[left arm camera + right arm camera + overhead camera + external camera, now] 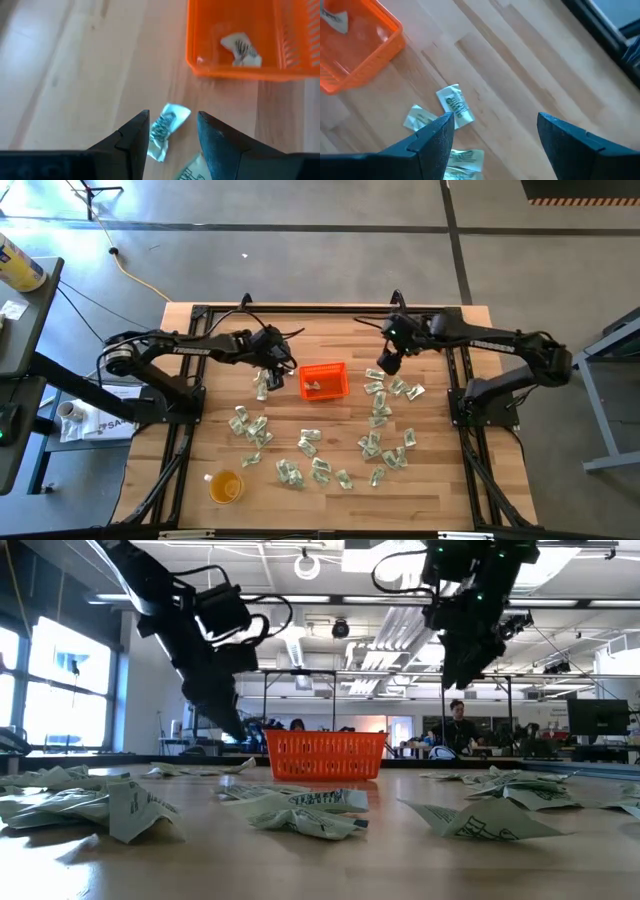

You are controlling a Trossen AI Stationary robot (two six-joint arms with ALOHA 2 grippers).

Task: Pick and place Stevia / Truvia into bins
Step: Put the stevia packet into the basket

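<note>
Left wrist view: left gripper [172, 132] hovers jaws open and empty, straddling a Stevia sachet [165, 129] just short of the orange bin [250, 70]; next: descend, close; right gripper [492, 131] waits wide open, empty.

From here nothing reads clearly. The sachets [162, 129] carry dark print too small to make out, and the white paper [100, 423] beside the table [200, 320] shows only partial letters.
</note>
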